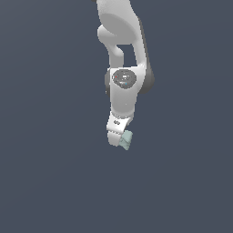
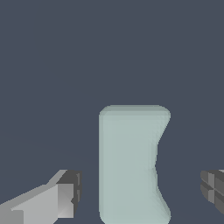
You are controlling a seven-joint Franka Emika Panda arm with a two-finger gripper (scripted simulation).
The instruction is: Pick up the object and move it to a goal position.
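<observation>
Two fingers [image 2: 65,197] of the gripper [image 2: 140,192] stand spread wide either side of the mint-green object [image 2: 129,164], apparently clear of it, nothing clamped.

- Flat, even simulator lighting; dim slate-blue background.
- Soft shading on the white arm [image 1: 122,63], darker on the exterior view's right.
- Sharp, no glare or blur.

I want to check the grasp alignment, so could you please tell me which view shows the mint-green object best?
The wrist view: the object fills the centre, notch visible, between the open hand's fingers, touching neither. The exterior view shows only a small piece of it beside the hand.
</observation>
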